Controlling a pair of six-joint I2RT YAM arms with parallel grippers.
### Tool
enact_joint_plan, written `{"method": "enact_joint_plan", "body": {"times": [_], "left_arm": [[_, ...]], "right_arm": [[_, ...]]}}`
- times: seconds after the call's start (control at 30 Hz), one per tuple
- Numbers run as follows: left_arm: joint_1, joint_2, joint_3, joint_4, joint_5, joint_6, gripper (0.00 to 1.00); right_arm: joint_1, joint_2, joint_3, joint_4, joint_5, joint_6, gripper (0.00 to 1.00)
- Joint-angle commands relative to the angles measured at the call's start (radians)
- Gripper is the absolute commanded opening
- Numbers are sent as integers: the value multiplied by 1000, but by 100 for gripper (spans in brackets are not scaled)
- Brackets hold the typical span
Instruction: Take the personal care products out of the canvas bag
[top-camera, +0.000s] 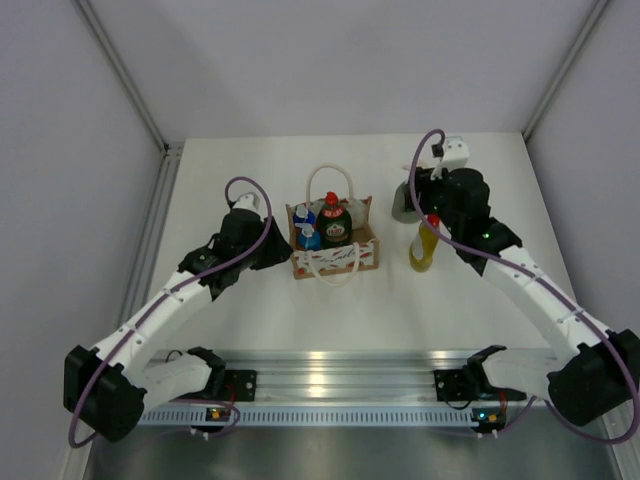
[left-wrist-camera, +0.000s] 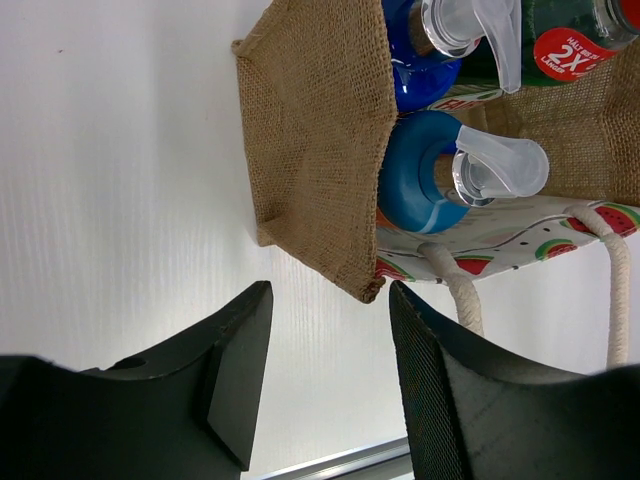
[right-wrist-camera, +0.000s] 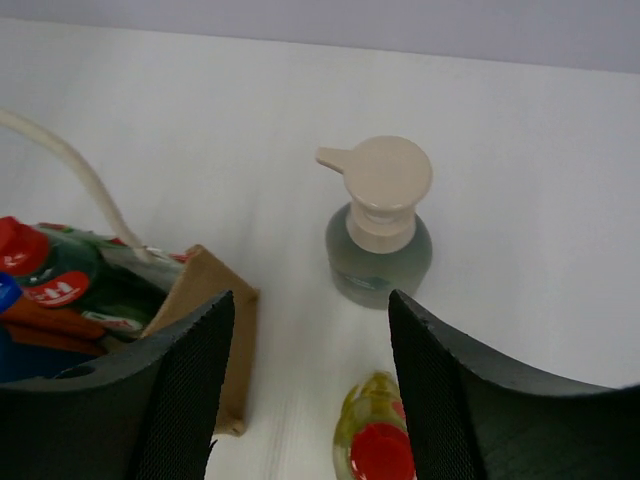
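Tabletop (top-camera: 250, 320) bears pump bottle (right-wrist-camera: 380, 250), yellow bottle (top-camera: 424, 245); our left gripper (left-wrist-camera: 328, 295), right gripper (right-wrist-camera: 310, 300) gape empty; next we should enter the bag (top-camera: 335, 258).

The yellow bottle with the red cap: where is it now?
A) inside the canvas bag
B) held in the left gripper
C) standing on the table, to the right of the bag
C: the yellow bottle stands on the table, outside the canvas bag.

White table (top-camera: 400, 310) carrying three items: a canvas bag (left-wrist-camera: 315, 120), just ahead of the left gripper (left-wrist-camera: 330, 300); a pump bottle (right-wrist-camera: 380, 245), upright ahead of the right gripper (right-wrist-camera: 310, 300); a yellow red-capped bottle (right-wrist-camera: 372, 440), just below that gripper.
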Motion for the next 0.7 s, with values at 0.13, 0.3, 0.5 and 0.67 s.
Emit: {"method": "enact_joint_plan", "body": {"times": [0.13,0.3,0.5,0.67], "left_arm": [[-4,-26,-7,27,3,0,59],[-4,-27,-7,25,3,1,63],[-4,-18,-4,27,7,-5,72],[-4,-6,-3,27,10,-5,80]], "right_arm": [[24,-15,25,184,-465,-39,61],[60,72,45,273,-594,-51,61],[93,215,103,342,-680,-98,61],[100,293,122,423,-717,-89,60]]}}
